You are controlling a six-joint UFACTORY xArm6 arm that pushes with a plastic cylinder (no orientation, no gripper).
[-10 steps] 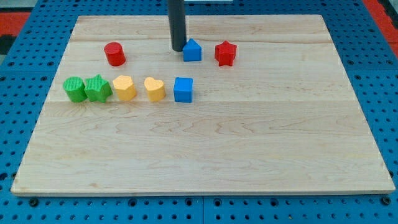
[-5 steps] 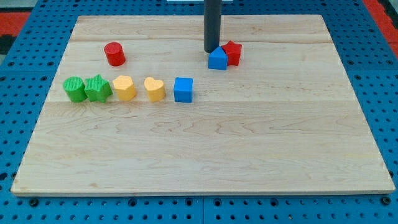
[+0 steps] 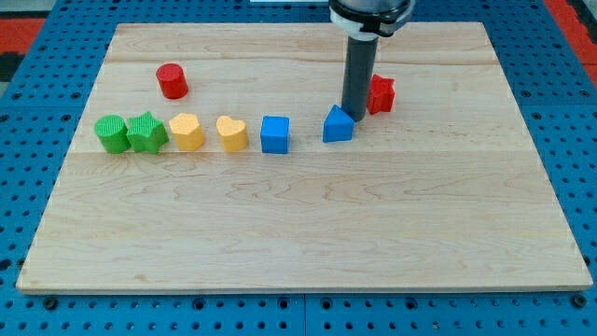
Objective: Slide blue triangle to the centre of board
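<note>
The blue triangle [image 3: 338, 125] lies on the wooden board [image 3: 308, 224], a little above and to the right of the board's middle. My tip [image 3: 355, 117] stands right behind it, at its upper right edge, and seems to touch it. A red star [image 3: 381, 94] sits just to the right of the rod, partly hidden by it. A blue cube [image 3: 275, 134] lies to the left of the triangle.
A row runs leftward from the blue cube: a yellow heart [image 3: 232, 133], a yellow block [image 3: 187, 132], a green star [image 3: 146, 132], a green block [image 3: 111, 133]. A red cylinder [image 3: 172, 81] lies at the upper left.
My tip has moved right and toward the view's bottom, pushing the blue triangle with it. The red star was nudged to the right.
</note>
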